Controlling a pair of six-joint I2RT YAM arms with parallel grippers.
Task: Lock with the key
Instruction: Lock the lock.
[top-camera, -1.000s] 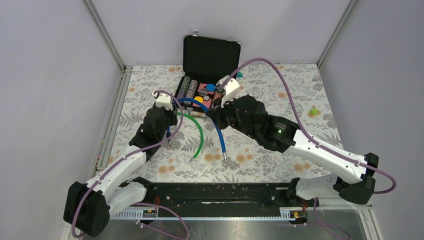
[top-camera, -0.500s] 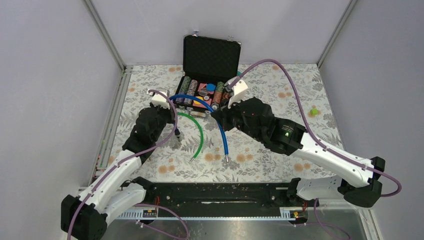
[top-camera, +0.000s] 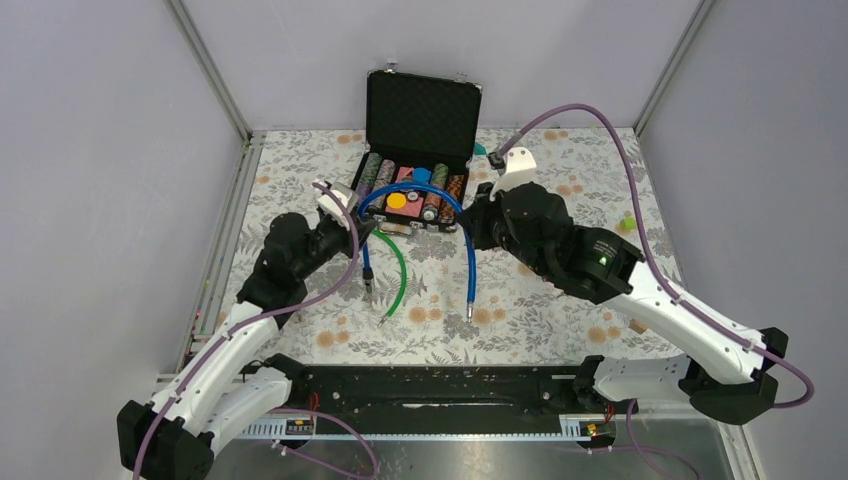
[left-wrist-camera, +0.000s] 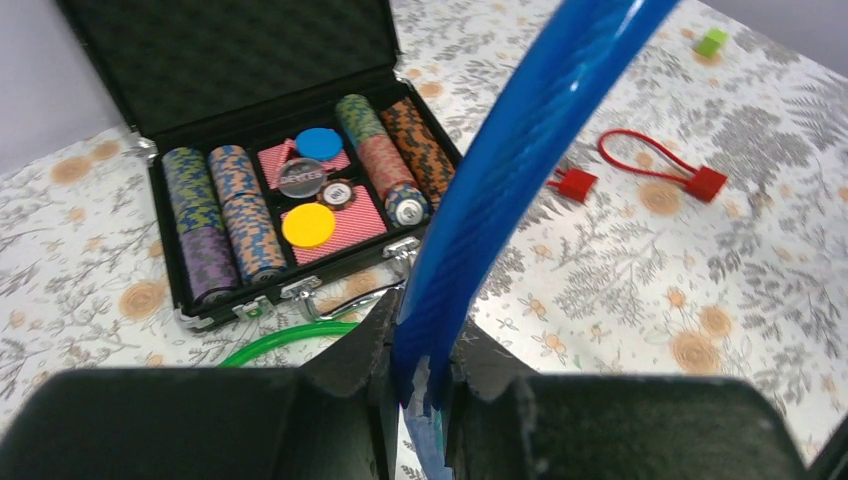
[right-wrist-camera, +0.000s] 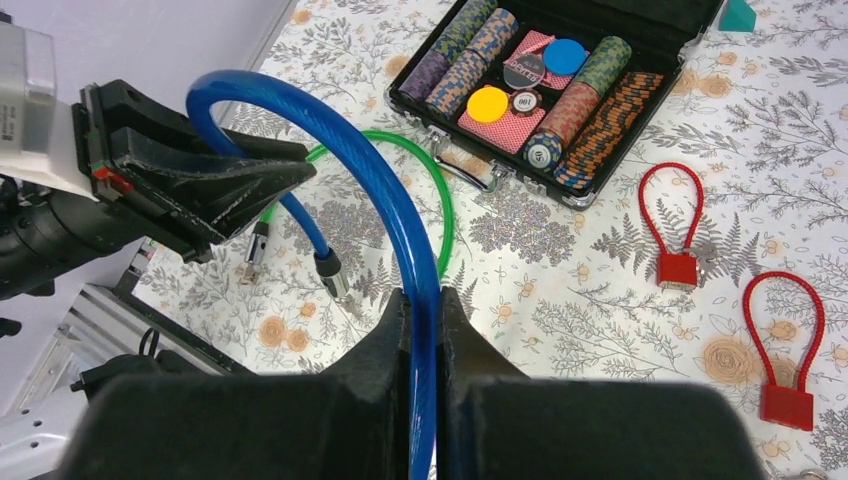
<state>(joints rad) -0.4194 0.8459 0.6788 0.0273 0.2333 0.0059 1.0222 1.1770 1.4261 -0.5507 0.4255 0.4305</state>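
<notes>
Jaws of the left hand (top-camera: 362, 232) pinch the blue cable (top-camera: 410, 192) near one end, and its metal tip hangs down beside the green cable (top-camera: 400, 272) lying on the bench (top-camera: 560, 290). The blue cable arches across the front of the open case (top-camera: 420, 110) to the right hand (top-camera: 472, 225), clamped on it too, with the other tip hanging below. Right of the case lie a red lock (right-wrist-camera: 678, 268) and a second red lock (right-wrist-camera: 785, 405).
</notes>
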